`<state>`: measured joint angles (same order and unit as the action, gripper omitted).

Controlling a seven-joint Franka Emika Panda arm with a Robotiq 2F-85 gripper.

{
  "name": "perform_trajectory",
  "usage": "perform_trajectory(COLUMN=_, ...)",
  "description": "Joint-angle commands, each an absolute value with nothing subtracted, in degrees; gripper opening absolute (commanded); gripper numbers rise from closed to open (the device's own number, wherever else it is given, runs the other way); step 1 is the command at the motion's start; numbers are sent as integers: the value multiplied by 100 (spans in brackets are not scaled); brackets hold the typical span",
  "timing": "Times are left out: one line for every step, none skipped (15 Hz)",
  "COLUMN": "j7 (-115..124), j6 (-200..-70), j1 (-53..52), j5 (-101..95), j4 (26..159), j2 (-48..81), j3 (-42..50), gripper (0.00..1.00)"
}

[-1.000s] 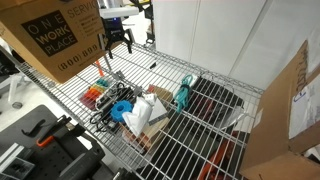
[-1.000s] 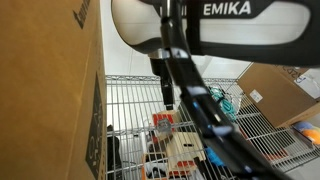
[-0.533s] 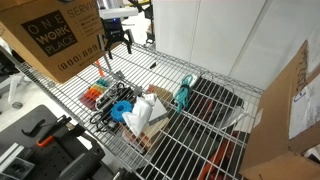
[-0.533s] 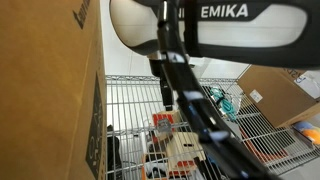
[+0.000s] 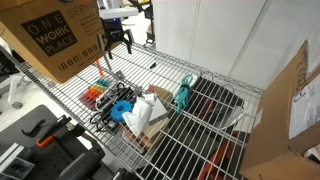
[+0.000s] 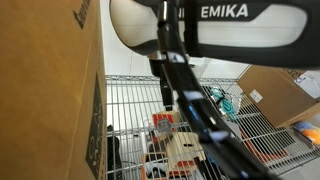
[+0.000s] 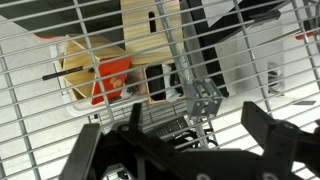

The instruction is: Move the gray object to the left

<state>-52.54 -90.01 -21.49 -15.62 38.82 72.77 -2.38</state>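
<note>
The gray object is a perforated metal bracket [image 7: 201,100] standing on the wire shelf [image 7: 40,115]. In the wrist view it sits below and between my two dark fingers. My gripper [image 7: 185,150] is open and empty, hovering above the bracket. In an exterior view the gripper [image 5: 118,40] hangs at the back of the shelf, above the small gray bracket [image 5: 115,77]. In an exterior view the arm [image 6: 180,70] blocks most of the scene, and the bracket cannot be made out there.
An orange-red box [image 5: 95,95], a blue roll [image 5: 122,110], a white object [image 5: 142,108], a teal item [image 5: 185,92] and a black tray [image 5: 218,102] lie on the shelf. A large cardboard box [image 5: 55,35] stands beside the gripper.
</note>
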Motion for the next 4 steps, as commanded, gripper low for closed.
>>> perform_trajectory(j7=-5254, j6=-9001, j1=-2149, j5=-1562, j4=3882, j2=7277, j3=-238, gripper=100)
perform_trajectory(j7=-5254, j6=-9001, j1=-2149, j5=-1562, j4=3883, j2=7277, j3=-238, gripper=100)
perform_trajectory(j7=-5254, j6=-9001, j1=-2149, j5=-1562, j4=3882, j2=7277, j3=-238, gripper=100)
perform_trajectory(j7=-5254, j6=-9001, j1=-2149, j5=-1562, j4=3882, j2=7277, j3=-238, gripper=100)
